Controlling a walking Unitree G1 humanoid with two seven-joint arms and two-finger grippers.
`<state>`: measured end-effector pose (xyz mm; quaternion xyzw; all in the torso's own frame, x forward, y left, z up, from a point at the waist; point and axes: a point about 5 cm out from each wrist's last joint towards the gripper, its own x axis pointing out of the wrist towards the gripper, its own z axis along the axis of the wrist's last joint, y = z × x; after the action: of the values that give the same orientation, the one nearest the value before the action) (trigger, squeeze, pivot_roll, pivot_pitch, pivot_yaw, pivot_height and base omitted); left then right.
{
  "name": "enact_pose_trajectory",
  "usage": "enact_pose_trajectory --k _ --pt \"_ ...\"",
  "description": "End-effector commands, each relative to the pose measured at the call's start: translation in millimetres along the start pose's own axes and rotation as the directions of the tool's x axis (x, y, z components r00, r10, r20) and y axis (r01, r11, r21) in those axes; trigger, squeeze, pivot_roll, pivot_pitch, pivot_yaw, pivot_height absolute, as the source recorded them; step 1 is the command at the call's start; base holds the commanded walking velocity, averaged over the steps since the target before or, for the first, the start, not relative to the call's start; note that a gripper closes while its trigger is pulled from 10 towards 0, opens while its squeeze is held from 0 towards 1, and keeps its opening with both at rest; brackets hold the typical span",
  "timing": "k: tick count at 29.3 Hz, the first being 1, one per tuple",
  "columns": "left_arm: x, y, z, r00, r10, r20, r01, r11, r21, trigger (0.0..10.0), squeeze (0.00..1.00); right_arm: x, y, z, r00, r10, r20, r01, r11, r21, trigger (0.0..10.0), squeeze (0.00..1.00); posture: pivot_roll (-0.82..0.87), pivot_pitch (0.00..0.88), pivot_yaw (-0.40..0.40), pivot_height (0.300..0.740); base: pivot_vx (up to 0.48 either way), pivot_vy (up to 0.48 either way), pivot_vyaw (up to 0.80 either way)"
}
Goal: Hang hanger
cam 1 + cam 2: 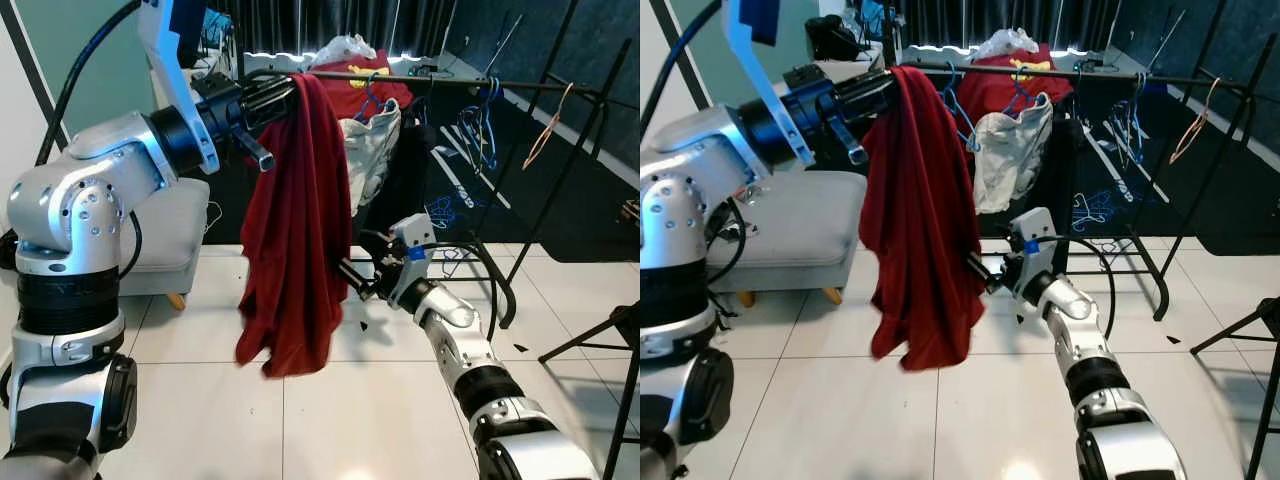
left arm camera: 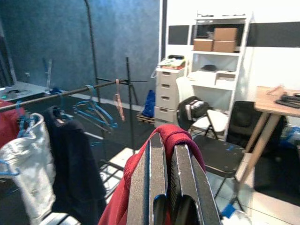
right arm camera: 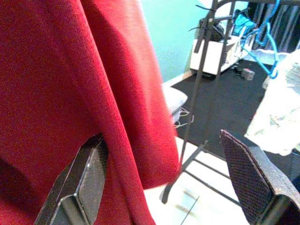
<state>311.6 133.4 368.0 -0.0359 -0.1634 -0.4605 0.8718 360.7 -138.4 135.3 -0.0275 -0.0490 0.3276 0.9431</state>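
Over on the left, the left gripper (image 1: 275, 95) is raised to the height of the clothes rail (image 1: 520, 88), its black fingers (image 2: 157, 178) clenched together with the top of a dark red garment (image 1: 295, 230) draped over them. It holds that high, I'd say, so the cloth hangs free of the tiled floor (image 1: 350, 420) and the top can be brought to the bar. The hanger itself I cannot make out; it is probably buried inside the folds at the fingertips, but the views are too cluttered there to be sure.

The garment falls in one long bunch, its lower edge well above the tiles. Further right and lower, the right gripper (image 1: 355, 280) reaches in from the side with its fingers (image 3: 79, 187) spread apart, one pad against the cloth and gripping nothing (steadying the drape, by the look of it).

Behind, the rail carries a pale shirt (image 1: 372, 145) on a blue hanger (image 1: 372, 100), with empty blue hangers (image 1: 478, 125) further along. The free stretch between a dark garment and the empty hangers looks the likeliest spot.
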Motion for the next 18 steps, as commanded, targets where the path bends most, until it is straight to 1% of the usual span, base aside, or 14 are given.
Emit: enact_pose_trajectory --k 1,2,4,6,7,8,9,10,11,12,13,15,16,18 --pt "0.7 -5.3 11 0.998 -0.042 0.044 0.042 0.999 0.002 10.0 0.0 5.6 2.4 3 0.999 0.051 -0.012 -0.051 0.999 -0.002 10.0 0.0 -0.01 0.0 -0.04 0.74 0.0 0.0 0.0" --pt "0.7 -5.3 11 0.998 -0.042 0.044 0.042 0.999 0.002 10.0 0.0 5.6 2.4 3 0.999 0.051 -0.012 -0.051 0.999 -0.002 10.0 0.0 -0.01 0.0 -0.04 0.74 0.0 0.0 0.0" --pt "-0.2 -4.7 11 0.999 -0.037 0.04 0.037 0.999 0.008 10.0 0.0 8.5 10.9 2 0.99 0.138 -0.014 -0.138 0.99 0.026 10.0 0.0 -0.01 0.0 -0.041 0.74 0.0 0.0 0.0" --pt "-0.2 -4.7 11 0.999 -0.037 0.04 0.037 0.999 0.008 10.0 0.0 8.5 10.9 2 0.99 0.138 -0.014 -0.138 0.99 0.026 10.0 0.0 -0.01 0.0 -0.041 0.74 0.0 0.0 0.0" --pt "-0.8 -4.2 11 0.999 -0.031 0.036 0.031 0.999 0.011 10.0 0.0 9.9 16.3 1 0.981 0.192 -0.01 -0.191 0.981 0.046 3.4 0.0 -0.01 0.0 -0.041 0.74 0.0 0.0 0.0" --pt "-0.8 -4.2 11 0.999 -0.031 0.036 0.031 0.999 0.011 10.0 0.0 9.9 16.3 1 0.981 0.192 -0.01 -0.191 0.981 0.046 3.4 0.0 -0.01 0.0 -0.041 0.74 0.0 0.0 0.0" --pt "-1.6 -2.9 11 0.999 -0.018 0.028 0.017 1.0 0.02 10.0 0.0 10.4 22.2 0 0.968 0.249 -0.009 -0.248 0.966 0.066 3.4 0.0 -0.01 0.0 -0.041 0.74 0.0 0.0 0.0" --pt "-1.6 -2.9 11 0.999 -0.018 0.028 0.017 1.0 0.02 10.0 0.0 10.4 22.2 0 0.968 0.249 -0.009 -0.248 0.966 0.066 3.4 0.0 -0.01 0.0 -0.041 0.74 0.0 0.0 0.0" --pt "-2.5 0.0 10 1.0 0.008 0.016 -0.009 1.0 0.024 10.0 0.0 9.2 27.9 -3 0.952 0.305 -0.001 -0.303 0.948 0.1 0.0 0.0 -0.01 0.0 -0.039 0.74 0.0 0.0 0.0" --pt "-2.5 0.0 10 1.0 0.008 0.016 -0.009 1.0 0.024 10.0 0.0 9.2 27.9 -3 0.952 0.305 -0.001 -0.303 0.948 0.1 0.0 0.0 -0.01 0.0 -0.039 0.74 0.0 0.0 0.0" --pt "-3.5 2.1 8 1.0 0.029 0.01 -0.029 0.999 0.019 10.0 0.0 6.7 30.7 -6 0.941 0.339 0.008 -0.337 0.932 0.136 0.0 0.0 -0.02 0.0 -0.037 0.74 0.0 0.0 0.0" --pt "-3.5 2.1 8 1.0 0.029 0.01 -0.029 0.999 0.019 10.0 0.0 6.7 30.7 -6 0.941 0.339 0.008 -0.337 0.932 0.136 0.0 0.0 -0.02 0.0 -0.037 0.74 0.0 0.0 0.0" --pt "-4.9 4.7 8 0.999 0.052 0.006 -0.052 0.999 0.01 10.0 0.0 2.2 31.3 -11 0.931 0.363 0.024 -0.361 0.914 0.183 0.0 0.0 -0.02 0.0 -0.034 0.74 0.0 0.0 0.0" --pt "-5.7 6.3 8 0.998 0.064 0.006 -0.064 0.998 0.008 10.0 0.0 -0.4 29.5 -12 0.932 0.361 0.028 -0.359 0.912 0.2 0.0 0.0 -0.02 0.0 -0.034 0.74 0.0 0.0 0.0"
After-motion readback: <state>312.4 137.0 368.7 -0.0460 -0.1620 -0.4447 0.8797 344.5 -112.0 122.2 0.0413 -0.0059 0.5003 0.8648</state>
